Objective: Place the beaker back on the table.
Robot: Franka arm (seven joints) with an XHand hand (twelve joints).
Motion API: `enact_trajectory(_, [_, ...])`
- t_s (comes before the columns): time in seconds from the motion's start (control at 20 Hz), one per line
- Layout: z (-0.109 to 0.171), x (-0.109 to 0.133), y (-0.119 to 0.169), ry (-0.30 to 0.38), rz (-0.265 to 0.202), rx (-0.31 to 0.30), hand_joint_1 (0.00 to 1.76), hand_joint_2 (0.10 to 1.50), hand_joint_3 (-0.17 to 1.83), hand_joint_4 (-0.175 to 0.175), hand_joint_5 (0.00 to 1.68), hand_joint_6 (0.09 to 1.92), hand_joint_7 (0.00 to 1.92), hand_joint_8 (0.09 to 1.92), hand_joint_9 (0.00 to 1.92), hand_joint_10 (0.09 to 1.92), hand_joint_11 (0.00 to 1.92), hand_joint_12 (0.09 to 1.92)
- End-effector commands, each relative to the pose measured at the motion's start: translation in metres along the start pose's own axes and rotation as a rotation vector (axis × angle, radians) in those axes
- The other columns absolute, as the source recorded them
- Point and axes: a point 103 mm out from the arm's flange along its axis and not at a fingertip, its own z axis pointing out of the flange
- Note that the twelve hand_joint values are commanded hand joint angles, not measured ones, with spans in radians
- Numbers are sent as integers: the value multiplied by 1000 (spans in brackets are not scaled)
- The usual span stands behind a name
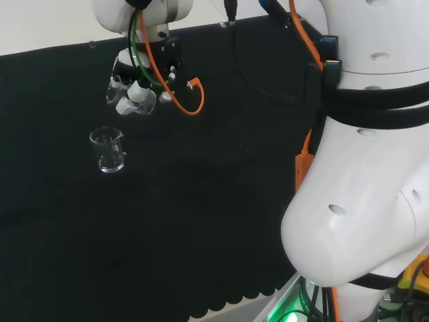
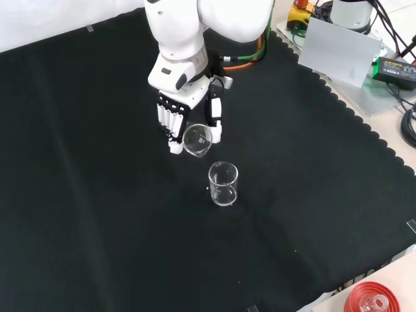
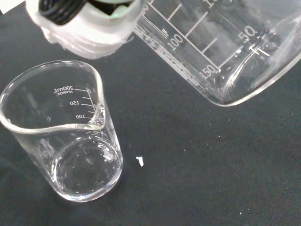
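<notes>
The hand (image 2: 188, 117) hangs above the black table (image 2: 97, 227) with its fingers (image 2: 170, 120) curled round a clear glass beaker (image 2: 196, 140), thumb on the opposite side of the glass. The beaker is off the cloth and tipped over, its open mouth turned down and toward the front camera, so the rim reads as a circle there. In the wrist view the same beaker (image 3: 225, 52) lies slanted across the picture with its printed scale lines running sideways, which fits a tilted, pouring attitude rather than a carrying one.

A second beaker (image 2: 223, 184) stands upright on the cloth just below and in front of the held one in the front view; in the head view it (image 1: 108, 149) sits down and to the left of the hand (image 1: 134, 90). In the wrist view this standing beaker (image 3: 61, 136) has its spout toward the held glass. I cannot tell whether there is liquid in either one; both look clear.

The tilt probably explains the placement: the held mouth sits near the standing rim so that anything poured would land inside. For the task, the held beaker is still in the air and not upright, so it has to be turned level and brought down on bare cloth, clear of the standing glass. The risk is knocking that second beaker, since they are close together.
</notes>
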Motion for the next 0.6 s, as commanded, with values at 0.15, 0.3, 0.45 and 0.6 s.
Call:
enact_trajectory(0.15, [10, -14, 0, 51, -1, -53, 1315, 1023, -175, -175, 1441, 197, 1556, 87, 1484, 87, 1240, 778])
enact_trajectory(0.3, [15, -20, 1, 77, 0, -82, 1315, 1023, -175, -175, 1441, 197, 1556, 87, 1484, 87, 1238, 778])
enact_trajectory(0.45, [20, -27, 0, 103, 1, -117, 1315, 1023, -175, -175, 1441, 197, 1556, 87, 1484, 87, 1237, 778])
enact_trajectory(0.6, [27, -33, 2, 129, 3, -125, 1315, 1023, -175, -175, 1441, 197, 1556, 87, 1485, 87, 1235, 778])
